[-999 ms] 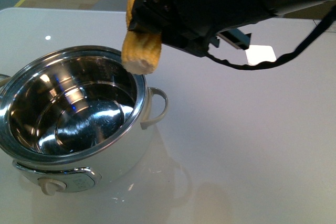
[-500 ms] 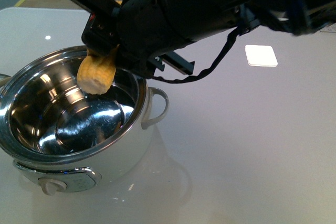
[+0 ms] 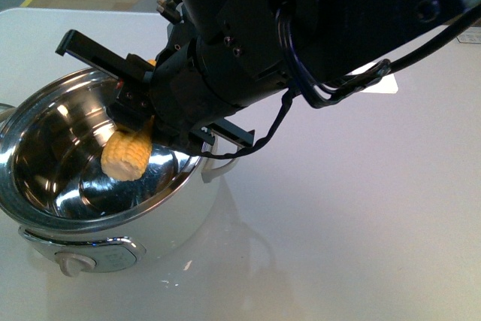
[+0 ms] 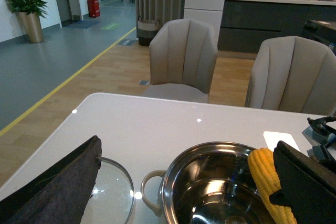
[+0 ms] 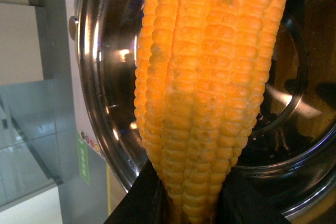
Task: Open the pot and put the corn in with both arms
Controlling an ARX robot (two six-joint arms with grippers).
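Note:
The pot [image 3: 180, 219] stands open at the table's front left, white outside with a steel rim and a knob at the front. My right gripper [image 3: 139, 129] is shut on the corn [image 3: 126, 154] and holds it tilted, its free end down inside the pot's mouth above the steel floor. The right wrist view shows the corn [image 5: 210, 77] running out from between the black fingers [image 5: 131, 205] over the pot's shiny inside [image 5: 105, 77]. In the left wrist view my left gripper [image 4: 189, 145] is open, and past it are the pot [image 4: 173, 182] and the corn [image 4: 265, 174].
A glass lid [image 4: 113, 192] lies flat on the table beside the pot's looped handle [image 4: 147, 192]. A white square patch [image 4: 278, 139] is on the tabletop beyond the pot. Two beige chairs [image 4: 184, 56] stand past the table's far edge.
My right gripper has carried the corn leftward and down, from above the pot's right rim into its mouth. The pot has stayed put.

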